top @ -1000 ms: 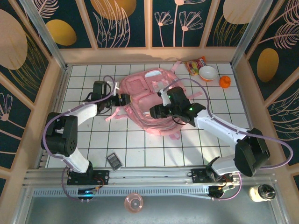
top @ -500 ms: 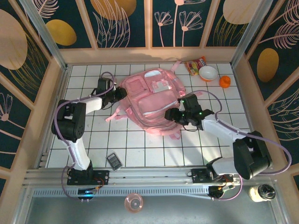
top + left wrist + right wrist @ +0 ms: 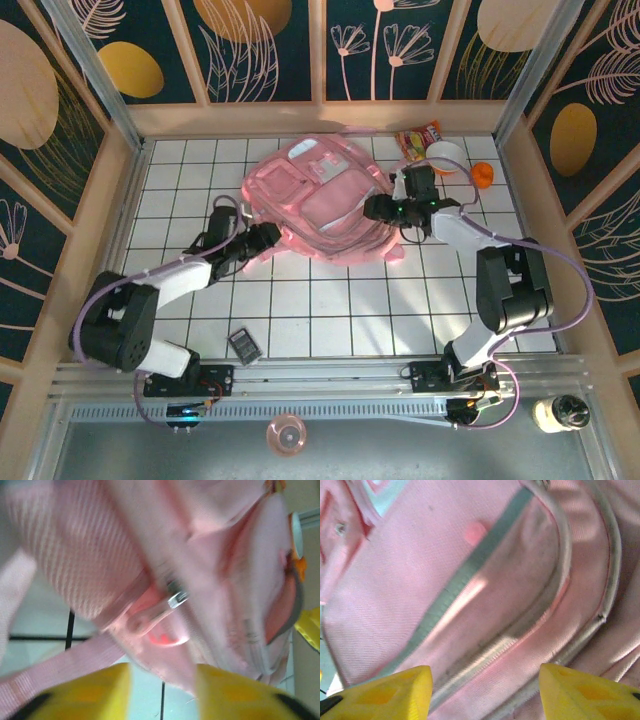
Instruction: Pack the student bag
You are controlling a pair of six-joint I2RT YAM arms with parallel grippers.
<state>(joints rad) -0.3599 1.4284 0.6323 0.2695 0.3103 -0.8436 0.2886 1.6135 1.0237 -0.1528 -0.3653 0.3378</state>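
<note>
Nearest my bases, a small dark flat device [image 3: 244, 345] lay on the white tiled table [image 3: 300, 300], well apart from everything else and not yet packed.

My left gripper [image 3: 262, 238] reached to the near-left edge of the student bag [image 3: 320, 195]. From its wrist camera, my left gripper [image 3: 162, 680] had its jaws parted with nothing between them. A shoulder strap [image 3: 50, 672] ran just past them and a metal zip pull [image 3: 177, 599] hung beyond. I judged I was there to catch the strap or the zip and steady that side.

My right gripper [image 3: 378, 208] sat at the bag's right edge. Seen from the wrist, my right gripper [image 3: 485, 680] stood with its jaws wide and empty, close over the pink fabric and a grey-green zip line [image 3: 470, 575] on a pocket. Coming at the bag from both sides probably let one arm brace the soft cloth while the other worked an opening. The bag lay flat across the middle of the table, pockets up.

Past it, near the far right corner, sat a white bowl [image 3: 447, 155], an orange object [image 3: 482, 175] and a snack packet [image 3: 418, 135], all near my right arm.

A low wooden wall edged the table. Behind it rose dark panels [image 3: 260, 50] painted with leaves and orange ovals.
</note>
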